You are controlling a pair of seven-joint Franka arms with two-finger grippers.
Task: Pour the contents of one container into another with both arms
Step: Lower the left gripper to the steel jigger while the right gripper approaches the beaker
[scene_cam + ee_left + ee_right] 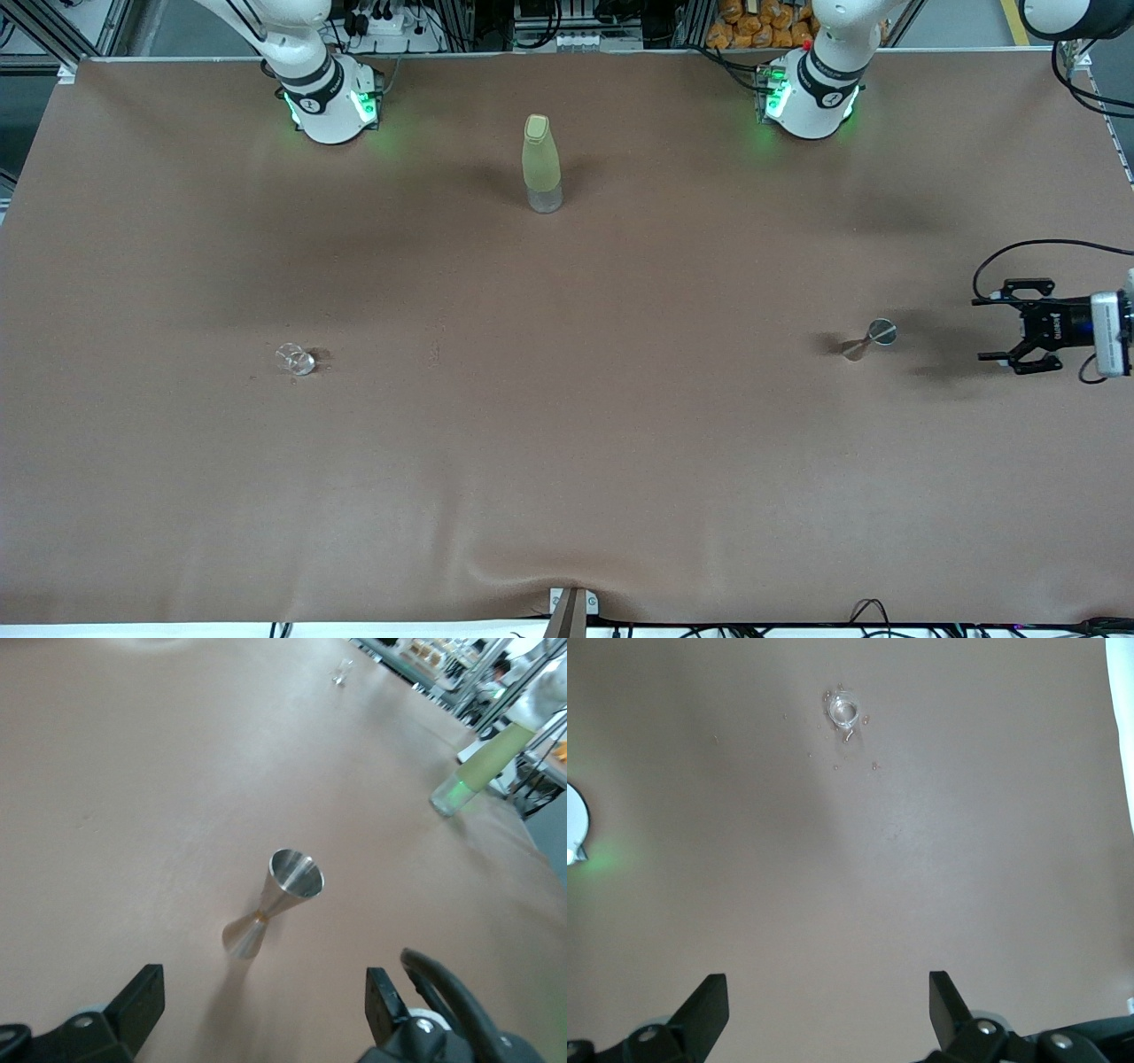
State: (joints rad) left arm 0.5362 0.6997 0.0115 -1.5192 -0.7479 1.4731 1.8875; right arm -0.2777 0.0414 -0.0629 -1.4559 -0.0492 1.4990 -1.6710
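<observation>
From my station I saw the small silver jigger (870, 338) standing upright on the brown table cover (567, 461), toward the left arm's end of the table. The left gripper (999, 330) hung low over the cover just beside it, at the table's edge, its black fingers (142, 1001) spread wide and holding nothing. In the left wrist view the jigger (276, 911) stood between and ahead of those fingers, apart from both, its open cup end up and its narrow waist clear to see.

The tiny clear glass cup (296, 359) sat upright toward the right arm's end of the table, well apart from the jigger and about as near the front camera. I could make out a few small droplets on the cover around it in the right wrist view, where the cup (845, 711) showed from above. The right gripper (828, 1010) was high over the cover, fingers (709, 1005) wide apart and empty.

A tall yellow-green bottle (540, 162) stood between the two arm bases, farther from the front camera than both cup and jigger.
</observation>
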